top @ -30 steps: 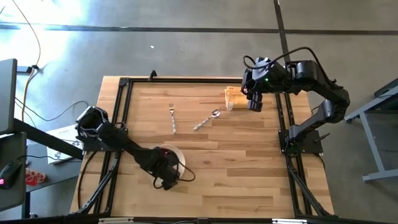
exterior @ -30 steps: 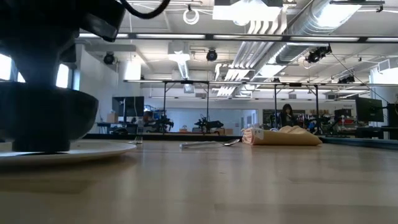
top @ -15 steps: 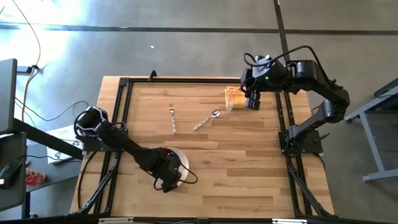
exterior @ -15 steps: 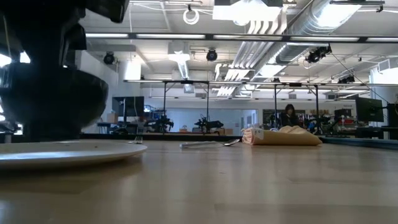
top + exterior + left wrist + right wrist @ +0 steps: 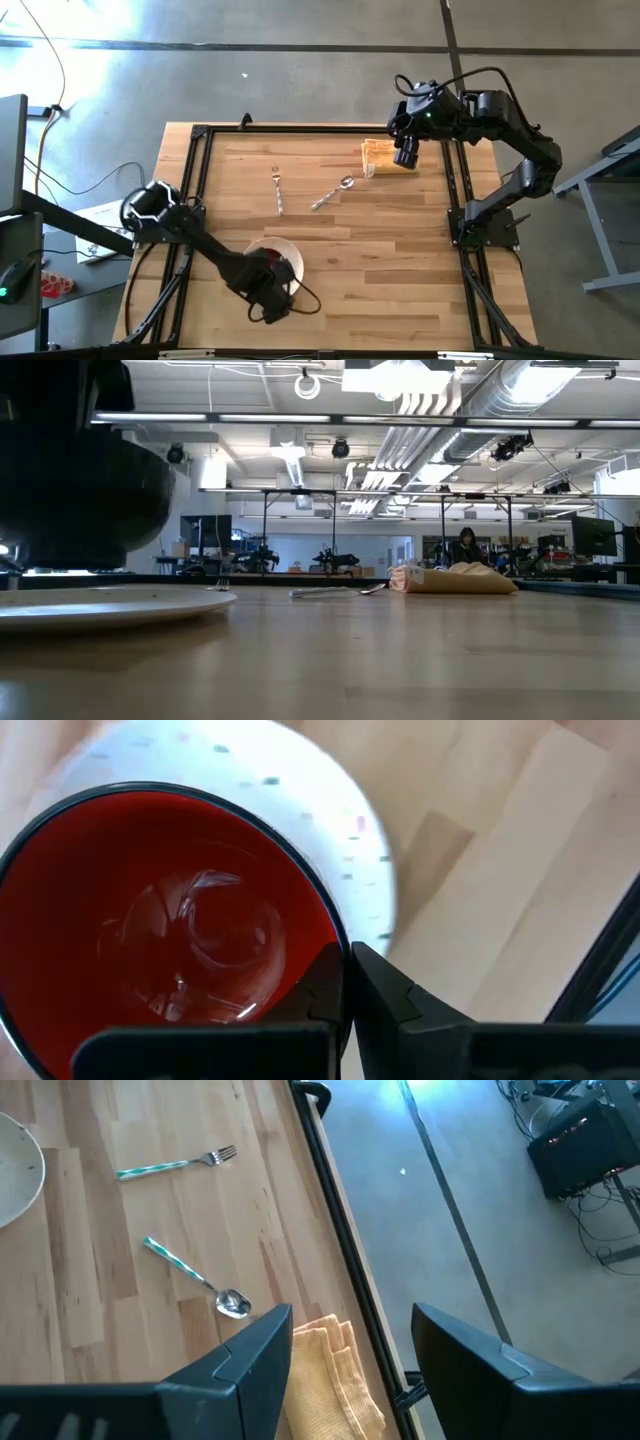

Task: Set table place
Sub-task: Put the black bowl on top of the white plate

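Note:
My left gripper [image 5: 348, 982] is shut on the glossy red bowl [image 5: 170, 920], which hangs just above the cream speckled plate [image 5: 350, 850] near the table's front left. In the low view the bowl [image 5: 80, 500] shows dark, clear of the plate [image 5: 120, 605]. The fork [image 5: 277, 190] and the spoon [image 5: 333, 193] lie flat on the wood toward the far side. My right gripper [image 5: 404, 155] stands open, raised over the far right corner and holding nothing. My left gripper pinches the bowl's rim [image 5: 333, 932], one finger inside the bowl and one outside. The fingers come from above, pointing down. The bowl hangs upright with its opening up, lifted clear of the plate.
A folded yellow cloth [image 5: 378, 157] lies at the far right, below my right gripper. The black rail frame [image 5: 195, 200] edges the table. The spoon [image 5: 195, 1275] and fork [image 5: 175, 1165] lie apart from each other.
My left gripper has lifted the bowl off the plate and carried it a little toward the table's near edge. The bowl stood on the plate a second ago and now hangs clear above it, still upright.

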Controlling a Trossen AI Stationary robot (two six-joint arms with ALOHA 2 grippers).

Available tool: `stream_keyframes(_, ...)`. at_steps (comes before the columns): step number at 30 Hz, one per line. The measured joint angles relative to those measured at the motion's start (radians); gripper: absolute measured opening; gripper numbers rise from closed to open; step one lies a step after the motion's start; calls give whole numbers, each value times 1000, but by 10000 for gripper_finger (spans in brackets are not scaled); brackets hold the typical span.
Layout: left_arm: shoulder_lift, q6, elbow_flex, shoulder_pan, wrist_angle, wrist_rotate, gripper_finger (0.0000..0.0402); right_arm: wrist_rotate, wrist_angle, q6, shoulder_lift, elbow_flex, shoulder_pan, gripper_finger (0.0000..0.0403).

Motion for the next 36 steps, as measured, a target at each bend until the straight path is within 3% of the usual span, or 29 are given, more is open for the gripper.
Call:
stream_keyframes(15, 47, 17, 34, 2, -74, 17, 0, -39, 4, 1, 0, 0, 0, 197)
stream_keyframes(31, 47, 16, -25, 3, -3, 15, 0, -39, 0, -10, 0, 0, 0, 197)
stream_keyframes(36, 47, 16, -25, 3, -3, 15, 21, -39, 0, -10, 0, 0, 0, 197)
